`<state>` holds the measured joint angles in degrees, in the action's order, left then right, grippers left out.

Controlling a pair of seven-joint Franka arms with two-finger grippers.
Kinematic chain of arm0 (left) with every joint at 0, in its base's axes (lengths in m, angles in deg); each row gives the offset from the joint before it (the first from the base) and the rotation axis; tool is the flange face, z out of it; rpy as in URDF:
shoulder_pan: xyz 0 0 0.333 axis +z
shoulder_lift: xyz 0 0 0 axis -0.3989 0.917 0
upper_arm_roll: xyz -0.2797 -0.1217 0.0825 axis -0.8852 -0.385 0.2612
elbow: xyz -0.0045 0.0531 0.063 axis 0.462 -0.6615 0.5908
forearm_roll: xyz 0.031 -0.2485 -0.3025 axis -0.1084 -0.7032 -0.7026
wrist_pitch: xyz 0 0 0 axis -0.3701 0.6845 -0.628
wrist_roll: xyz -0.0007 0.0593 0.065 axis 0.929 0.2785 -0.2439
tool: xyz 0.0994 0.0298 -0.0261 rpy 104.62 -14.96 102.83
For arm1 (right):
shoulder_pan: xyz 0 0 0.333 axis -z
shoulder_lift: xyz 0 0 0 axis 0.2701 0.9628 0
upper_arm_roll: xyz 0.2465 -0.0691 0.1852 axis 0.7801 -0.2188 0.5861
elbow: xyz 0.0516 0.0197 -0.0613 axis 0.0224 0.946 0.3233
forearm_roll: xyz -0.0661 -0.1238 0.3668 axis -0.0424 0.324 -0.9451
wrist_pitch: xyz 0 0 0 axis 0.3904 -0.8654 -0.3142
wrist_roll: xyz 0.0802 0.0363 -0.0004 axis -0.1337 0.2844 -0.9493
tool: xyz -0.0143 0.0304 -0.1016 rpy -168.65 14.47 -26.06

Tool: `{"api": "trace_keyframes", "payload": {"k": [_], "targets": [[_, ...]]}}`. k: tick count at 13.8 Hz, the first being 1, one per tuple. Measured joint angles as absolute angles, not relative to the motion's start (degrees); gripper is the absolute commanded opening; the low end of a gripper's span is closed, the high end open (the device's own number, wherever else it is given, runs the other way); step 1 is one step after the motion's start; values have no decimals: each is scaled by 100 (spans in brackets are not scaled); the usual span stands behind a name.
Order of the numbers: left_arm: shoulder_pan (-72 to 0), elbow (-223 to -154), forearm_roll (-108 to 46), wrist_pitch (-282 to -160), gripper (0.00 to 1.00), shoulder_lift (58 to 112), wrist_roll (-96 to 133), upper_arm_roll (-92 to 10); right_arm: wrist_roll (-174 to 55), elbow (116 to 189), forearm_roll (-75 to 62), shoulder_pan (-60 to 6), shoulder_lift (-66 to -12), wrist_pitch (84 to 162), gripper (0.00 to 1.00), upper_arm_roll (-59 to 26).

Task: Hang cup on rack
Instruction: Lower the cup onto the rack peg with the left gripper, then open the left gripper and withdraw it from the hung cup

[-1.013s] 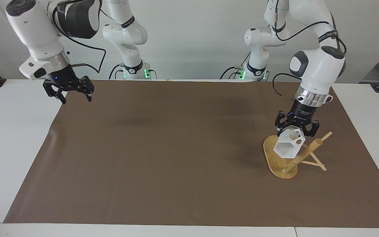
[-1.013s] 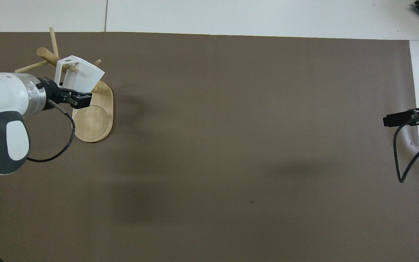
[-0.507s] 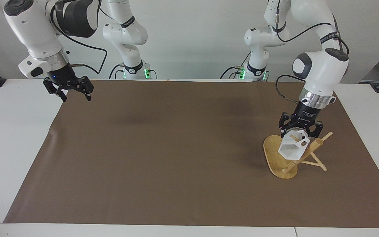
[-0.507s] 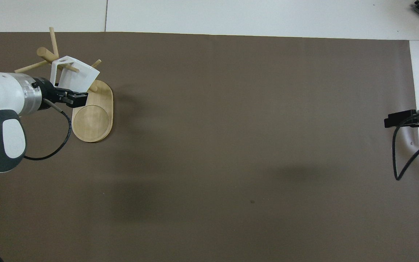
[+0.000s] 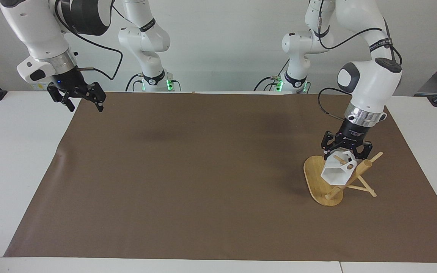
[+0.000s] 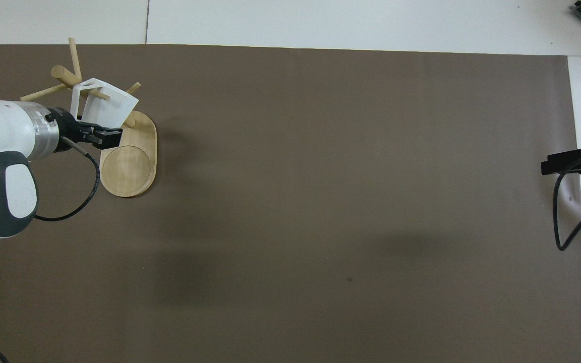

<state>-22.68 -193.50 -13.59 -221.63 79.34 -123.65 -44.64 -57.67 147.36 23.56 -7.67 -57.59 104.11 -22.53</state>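
Since a second ago we have carried the cup (image 5: pixel 338 171) a little toward the post of the rack (image 5: pixel 319 182), so that a thin peg now passes through the hole in its handle; half a second ago it was almost where it is now. Our left gripper (image 5: pixel 346 152) is clamped on the handle end of the cup, over the rack's oval base at the left arm's end of the table. Our right gripper (image 5: pixel 77 98) has risen and drawn back toward its own table edge, fingers (image 5: pixel 100 106) apart, and waits there. The cup lies tilted, its long axis slanting down from the handle, its hexagonal mouth facing away from us and downward. A brown mat (image 5: pixel 203 170) covers the white table (image 5: pixel 13 151), with a pale wall at our backs
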Motion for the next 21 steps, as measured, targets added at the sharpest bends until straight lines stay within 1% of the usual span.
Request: {"api": "trace_keyframes", "payload": {"k": [3,4,5,6,13,17,21], "targets": [[-2215,-19345,-1334,-22164,70,7934,-12356,-4461,-5767,14724,2356,-773,-5759,10400,100,-2249],[-2208,-19342,-1330,-22164,73,7934,-12355,-4461,-5767,14724,2356,-774,-5758,10394,100,-2248],[-2206,-19341,-1327,-22162,84,7934,-12347,-4461,-5767,14724,2356,-773,-5758,10389,100,-2249],[-2206,-19341,-1324,-22161,100,7934,-12340,-4462,-5767,14725,2356,-772,-5758,10384,100,-2250],[-2187,-19223,-1166,-21958,100,7935,-12304,-4472,-5766,14726,2356,-770,-5758,10375,100,-2252],[-2187,-18826,-853,-21171,100,7900,-12100,-4499,-5766,14726,2360,-767,-5758,10374,100,-2258],[-2190,-18707,-761,-20374,100,7558,-11169,-4567,-5766,14726,2360,-764,-5757,10374,100,-2259]]}}
